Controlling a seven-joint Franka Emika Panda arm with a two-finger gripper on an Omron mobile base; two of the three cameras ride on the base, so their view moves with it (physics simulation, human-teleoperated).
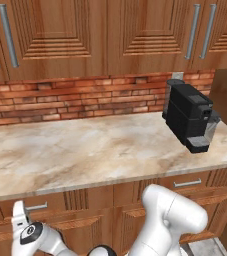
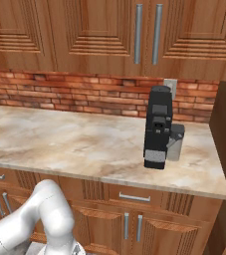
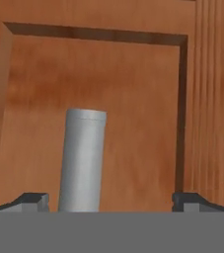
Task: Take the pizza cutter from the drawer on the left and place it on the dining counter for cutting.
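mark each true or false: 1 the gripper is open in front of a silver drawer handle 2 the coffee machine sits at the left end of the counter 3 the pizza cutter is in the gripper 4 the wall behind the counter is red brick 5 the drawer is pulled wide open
1. True: the gripper is open, fingertips spread to either side of the silver handle on the drawer front.
2. False: the black coffee machine stands near the right end of the marble counter.
3. False: nothing sits between the fingertips.
4. True: the brick backsplash runs behind the counter.
5. False: the drawer front looks flush with the wood around it.
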